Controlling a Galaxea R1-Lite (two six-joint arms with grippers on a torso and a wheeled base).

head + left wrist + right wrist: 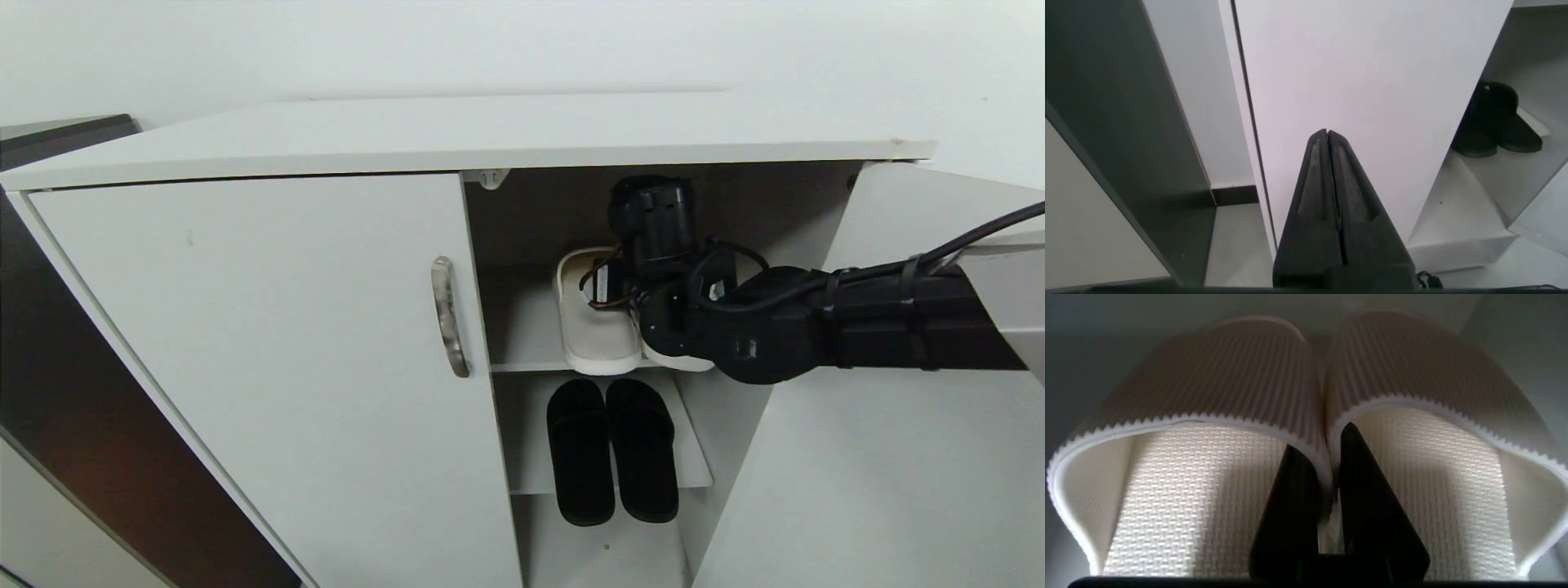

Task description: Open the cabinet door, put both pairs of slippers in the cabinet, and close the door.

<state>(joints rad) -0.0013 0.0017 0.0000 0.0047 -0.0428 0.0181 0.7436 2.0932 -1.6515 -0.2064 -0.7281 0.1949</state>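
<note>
The white cabinet (490,135) has its right door (882,457) swung open and its left door (269,367) closed. A pair of white slippers (600,335) lies on the upper shelf. My right gripper (1329,514) reaches into that shelf and is shut on the touching inner walls of the white slippers (1208,392), one finger inside each. A pair of black slippers (612,449) rests side by side on the lower shelf, toes inward. My left gripper (1328,139) is shut and empty, low in front of the closed left door, with the black slippers (1494,118) off to one side.
The closed left door carries a metal handle (447,314) near its inner edge. A dark brown panel (73,392) stands to the left of the cabinet. My right arm (816,327) crosses the door opening from the right.
</note>
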